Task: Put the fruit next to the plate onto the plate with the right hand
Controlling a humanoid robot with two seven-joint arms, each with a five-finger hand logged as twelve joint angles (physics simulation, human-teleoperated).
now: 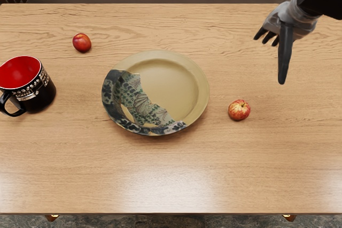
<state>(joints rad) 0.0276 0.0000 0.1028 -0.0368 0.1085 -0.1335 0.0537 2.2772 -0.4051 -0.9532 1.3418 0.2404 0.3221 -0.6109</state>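
Red-and-yellow round apple (239,110) sits on the wooden table (171,180), just beside the right rim of the tan ceramic plate with a dark leaf-patterned patch (173,81), clear of it and not touching. Up over the table's far right corner hovers the right hand (282,31), well apart from the fruit, with its fingers loosely spread, one stretched downward, holding nothing.

I'd call the apple small, light and firm, its skin smooth and probably a bit slippery, and it's round enough to roll if nudged. Best grip is from above, across its widest band, thumb opposite fingers. It has no real long axis. The stem dimple faces up, tipped slightly toward the far edge.

A smaller red fruit (82,42) lies toward the far left corner, and a red-lined black mug (24,85) stands at the left edge.
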